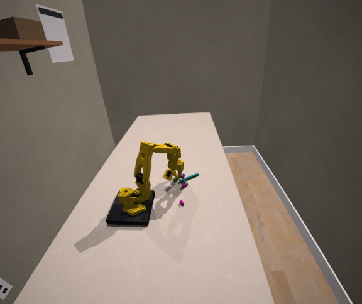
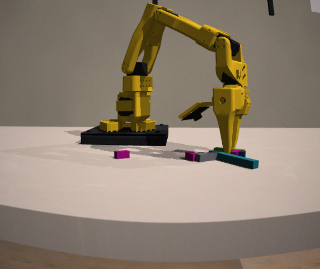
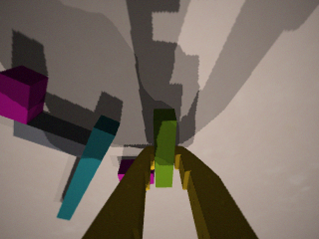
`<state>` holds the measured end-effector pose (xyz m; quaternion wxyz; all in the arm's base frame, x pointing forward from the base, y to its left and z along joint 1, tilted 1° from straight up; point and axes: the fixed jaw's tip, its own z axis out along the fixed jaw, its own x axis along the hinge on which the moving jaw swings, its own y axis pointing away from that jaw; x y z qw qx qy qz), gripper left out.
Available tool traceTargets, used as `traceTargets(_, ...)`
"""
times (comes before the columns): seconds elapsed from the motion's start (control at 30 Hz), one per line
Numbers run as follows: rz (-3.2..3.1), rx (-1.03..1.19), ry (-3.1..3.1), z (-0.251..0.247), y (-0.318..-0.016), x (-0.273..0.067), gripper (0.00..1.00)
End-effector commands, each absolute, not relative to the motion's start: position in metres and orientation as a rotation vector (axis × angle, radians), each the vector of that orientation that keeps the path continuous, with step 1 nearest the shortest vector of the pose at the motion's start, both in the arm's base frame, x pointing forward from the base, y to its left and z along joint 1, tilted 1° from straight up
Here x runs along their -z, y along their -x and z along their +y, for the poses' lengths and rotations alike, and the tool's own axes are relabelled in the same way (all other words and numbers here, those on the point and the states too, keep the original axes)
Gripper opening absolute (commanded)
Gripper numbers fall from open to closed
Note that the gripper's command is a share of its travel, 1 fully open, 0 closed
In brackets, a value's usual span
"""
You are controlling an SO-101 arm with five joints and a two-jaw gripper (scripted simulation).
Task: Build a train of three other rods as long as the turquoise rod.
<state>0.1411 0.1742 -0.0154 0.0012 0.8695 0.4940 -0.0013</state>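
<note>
My gripper (image 3: 165, 173) points straight down at the table and is shut on the lime rod (image 3: 164, 148), which lies flat between the fingers; it also shows in the exterior view (image 2: 228, 149). The turquoise rod (image 3: 89, 166) lies flat just to the left, also seen in the exterior view (image 2: 237, 160). A magenta rod (image 3: 128, 166) lies right beside my left finger. Another magenta rod (image 2: 190, 155) touches a grey rod (image 2: 205, 156) at the turquoise rod's end. A blue rod (image 2: 241, 153) sits behind the turquoise one. A third magenta rod (image 2: 121, 154) lies apart.
The arm's black base (image 2: 124, 134) stands behind and to the left of the rods. The table's right edge (image 1: 235, 188) drops to a wooden floor.
</note>
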Motion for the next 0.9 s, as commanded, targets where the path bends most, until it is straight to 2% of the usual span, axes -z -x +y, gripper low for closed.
traceTargets(0.0, 1.565, 0.046, -2.709, 0.1710, -0.1368, 0.0211, 0.00)
traceTargets(0.87, 1.565, 0.046, -2.709, 0.1717, -0.1367, 0.0167, 0.00)
